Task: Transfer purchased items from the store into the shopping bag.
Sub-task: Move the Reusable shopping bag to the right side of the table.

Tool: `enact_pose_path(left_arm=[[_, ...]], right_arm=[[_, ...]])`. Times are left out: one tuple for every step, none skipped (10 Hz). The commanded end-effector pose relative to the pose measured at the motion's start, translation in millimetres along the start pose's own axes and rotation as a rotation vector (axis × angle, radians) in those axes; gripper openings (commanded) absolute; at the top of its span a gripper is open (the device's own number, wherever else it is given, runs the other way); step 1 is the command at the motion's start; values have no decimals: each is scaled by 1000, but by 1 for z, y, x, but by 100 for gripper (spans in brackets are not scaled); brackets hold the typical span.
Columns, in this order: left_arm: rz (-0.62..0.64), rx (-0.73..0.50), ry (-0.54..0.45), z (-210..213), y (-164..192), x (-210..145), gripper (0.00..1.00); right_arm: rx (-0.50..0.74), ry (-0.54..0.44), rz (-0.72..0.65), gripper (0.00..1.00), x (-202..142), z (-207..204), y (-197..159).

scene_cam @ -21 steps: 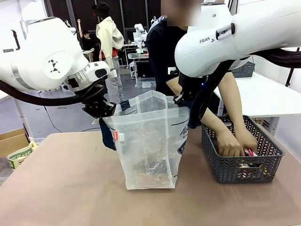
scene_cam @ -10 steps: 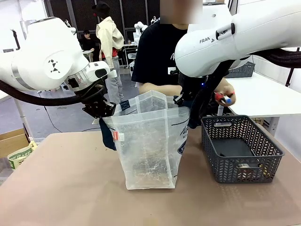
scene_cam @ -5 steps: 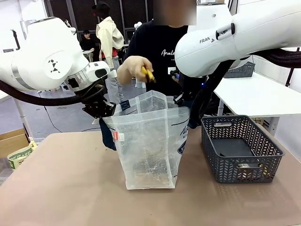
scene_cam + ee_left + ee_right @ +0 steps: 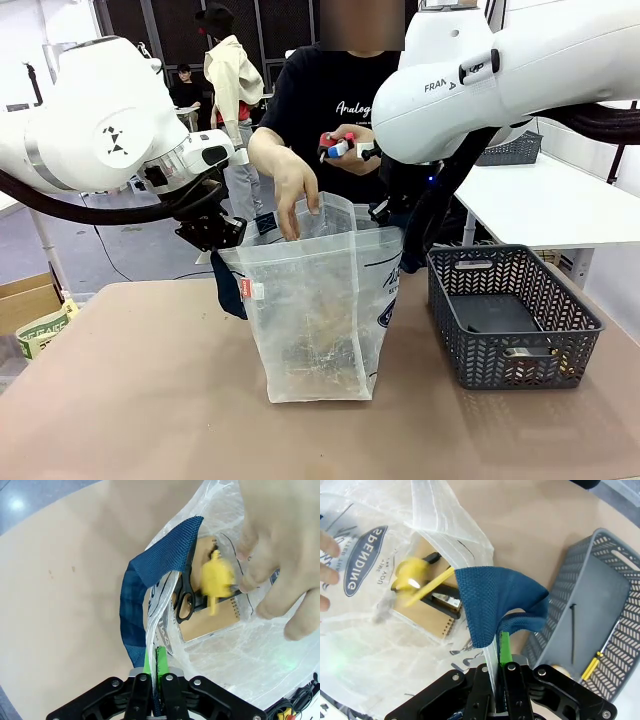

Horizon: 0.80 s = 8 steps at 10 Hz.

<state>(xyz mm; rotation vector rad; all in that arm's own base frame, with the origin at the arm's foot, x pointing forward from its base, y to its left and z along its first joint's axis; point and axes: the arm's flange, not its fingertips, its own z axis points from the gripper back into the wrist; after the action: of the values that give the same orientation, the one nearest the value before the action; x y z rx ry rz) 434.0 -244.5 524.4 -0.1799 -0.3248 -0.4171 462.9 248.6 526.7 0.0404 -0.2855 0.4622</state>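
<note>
The shopping bag [image 4: 318,305] stands open mid-table, clear plastic with navy lettering. My left gripper [image 4: 213,238] is shut on its left rim by the navy strap [image 4: 150,582], green pads [image 4: 161,661] pinched together. My right gripper [image 4: 386,213] is shut on the right rim next to the other strap [image 4: 492,602]. A person's hand [image 4: 297,188] hovers over the opening, and a blurred yellow item [image 4: 218,576] drops from it. Scissors [image 4: 185,596] and a brown notebook [image 4: 212,622] lie inside. The store [image 4: 512,318], a dark grey lattice basket, sits to the right.
The person's other hand holds red, white and blue items [image 4: 340,147] at chest height. A yellow stick [image 4: 592,666] and a thin dark item [image 4: 571,632] lie in the basket. Bare brown tabletop [image 4: 130,400] spreads left of and in front of the bag.
The person's hands left the basket with items. One hand swung over the bag with a yellow item and let it drop in; the other now holds items at chest height. Both arms stayed still.
</note>
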Motion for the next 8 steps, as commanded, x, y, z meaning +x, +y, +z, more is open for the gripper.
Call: enact_pose_path(left_arm=[[5,0,-2,1,2,0,0],[5,0,-2,1,2,0,0],[5,0,-2,1,2,0,0],[5,0,-2,1,2,0,0],[5,0,-2,1,2,0,0],[5,0,-2,1,2,0,0],[5,0,-2,1,2,0,0],[5,0,-2,1,2,0,0]], right_arm=[[0,-2,-1,0,0,0,0],[0,-2,-1,0,0,0,0],[0,-2,-1,0,0,0,0],[0,-2,-1,0,0,0,0],[0,-2,-1,0,0,0,0],[0,-2,-1,0,0,0,0],[0,-2,-1,0,0,0,0],[0,-2,-1,0,0,0,0]])
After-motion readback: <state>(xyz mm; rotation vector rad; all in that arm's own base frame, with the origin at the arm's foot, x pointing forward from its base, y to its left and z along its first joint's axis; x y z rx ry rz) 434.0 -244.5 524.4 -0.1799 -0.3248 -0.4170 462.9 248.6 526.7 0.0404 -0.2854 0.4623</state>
